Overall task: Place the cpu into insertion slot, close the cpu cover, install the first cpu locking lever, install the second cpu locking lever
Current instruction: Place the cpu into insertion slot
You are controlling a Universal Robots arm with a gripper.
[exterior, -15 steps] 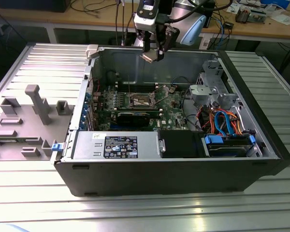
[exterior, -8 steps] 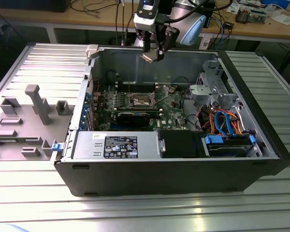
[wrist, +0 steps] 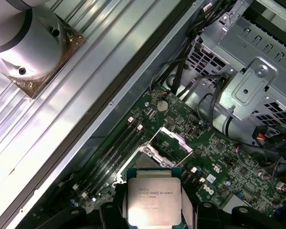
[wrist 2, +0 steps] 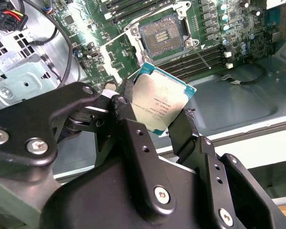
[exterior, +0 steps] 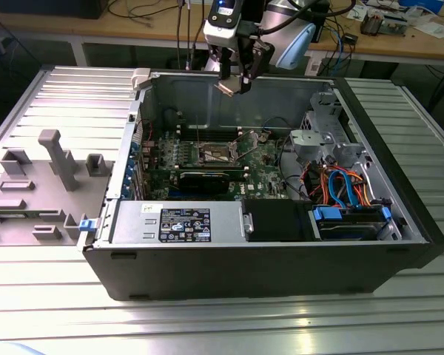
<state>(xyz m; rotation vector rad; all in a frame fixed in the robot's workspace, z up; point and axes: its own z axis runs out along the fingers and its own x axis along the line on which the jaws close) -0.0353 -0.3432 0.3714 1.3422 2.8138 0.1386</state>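
My gripper [exterior: 233,81] hangs above the rear wall of the open computer case, shut on the cpu [exterior: 228,87]. In both wrist views the cpu [wrist 2: 162,101] [wrist: 152,195] is a silver-topped square with a green rim, clamped by its edges between the black fingers [wrist 2: 126,112]. Below and apart from it, the insertion slot [wrist 2: 161,36] [exterior: 216,154] lies bare on the green motherboard, its dark pin field showing. The cpu cover [wrist: 174,139] stands tilted open beside the slot [wrist: 145,155].
A metal drive cage [wrist: 250,81] and bundled cables [exterior: 340,185] fill the case at the exterior view's right. A power supply [exterior: 181,222] sits at the front, and a black card [exterior: 207,176] lies near the slot. A grey fixture [exterior: 52,159] stands on the slatted table.
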